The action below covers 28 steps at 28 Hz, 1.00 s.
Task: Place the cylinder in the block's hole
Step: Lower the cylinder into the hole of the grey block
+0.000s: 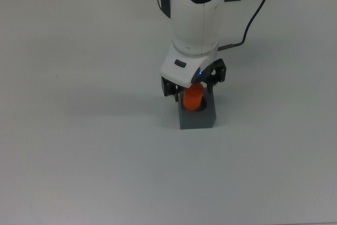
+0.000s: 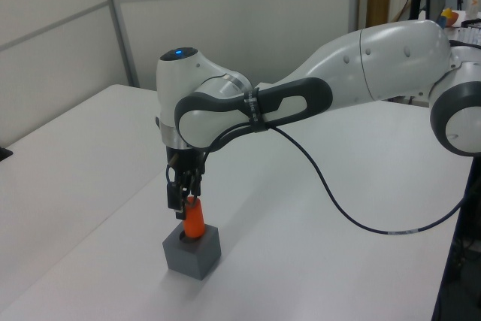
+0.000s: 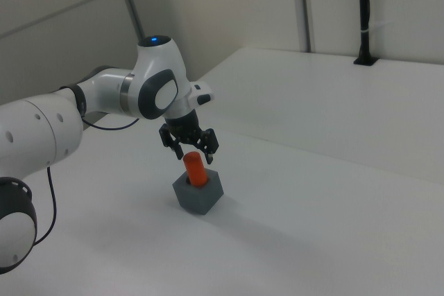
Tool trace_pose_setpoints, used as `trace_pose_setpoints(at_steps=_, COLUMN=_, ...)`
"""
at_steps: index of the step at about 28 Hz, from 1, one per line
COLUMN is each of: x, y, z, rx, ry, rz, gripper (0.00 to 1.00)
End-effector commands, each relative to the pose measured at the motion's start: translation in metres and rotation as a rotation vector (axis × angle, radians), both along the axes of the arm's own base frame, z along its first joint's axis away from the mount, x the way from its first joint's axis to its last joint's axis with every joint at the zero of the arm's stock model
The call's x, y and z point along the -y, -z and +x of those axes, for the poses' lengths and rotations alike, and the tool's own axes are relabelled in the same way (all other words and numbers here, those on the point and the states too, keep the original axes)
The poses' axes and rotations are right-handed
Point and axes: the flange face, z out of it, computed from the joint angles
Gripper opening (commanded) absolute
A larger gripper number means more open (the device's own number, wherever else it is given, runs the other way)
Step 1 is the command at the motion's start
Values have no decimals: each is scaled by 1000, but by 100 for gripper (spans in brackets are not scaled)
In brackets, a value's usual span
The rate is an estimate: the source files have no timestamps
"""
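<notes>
The orange cylinder (image 1: 193,98) stands with its lower end on the rim of the round hole of the dark grey block (image 1: 199,117) and leans a little. My gripper (image 1: 194,81) hangs open just above it, one finger on each side of the cylinder's top, not touching it. From the left view the cylinder (image 2: 194,219) stands on the block (image 2: 193,252) beneath the gripper (image 2: 184,197). The right view shows the gripper (image 3: 189,145) spread wide over the cylinder (image 3: 195,169) and block (image 3: 199,193).
The white table (image 1: 79,146) spreads out around the block. A black cable (image 1: 253,11) runs from the arm toward the top view's upper right. A wall panel (image 2: 68,50) stands behind the table in the left view.
</notes>
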Motion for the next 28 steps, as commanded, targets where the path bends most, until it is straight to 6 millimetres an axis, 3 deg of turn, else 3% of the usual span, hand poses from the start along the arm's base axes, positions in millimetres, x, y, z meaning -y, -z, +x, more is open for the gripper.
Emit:
trace_pose_setpoints(at_steps=1, x=-4, y=-3, z=1, rx=21, ry=2, rz=-12, gripper=100)
trace_pose_setpoints(at_steps=3, x=-5, y=-3, z=1, rx=21, ry=-2, rz=-13, gripper=97)
trace_pose_setpoints(at_steps=6, x=-12, y=-3, z=-1, rx=20, ry=-11, rz=-14, gripper=62)
trace_pose_setpoints(at_steps=7, x=-13, y=-3, z=-1, rx=20, ry=-12, rz=-14, gripper=42)
trace_pose_setpoints(at_steps=10, x=-15, y=-4, z=-2, rx=17, ry=-13, rz=-10, gripper=17)
trace_pose_setpoints(at_steps=11, x=-16, y=-4, z=-2, rx=17, ry=-12, rz=-7, gripper=4)
trace_pose_setpoints(at_steps=12, x=-16, y=-4, z=-2, rx=16, ry=-12, rz=-6, gripper=0)
trace_pose_setpoints(at_steps=28, x=-33, y=-4, z=-5, rx=18, ry=-36, rz=8, gripper=0)
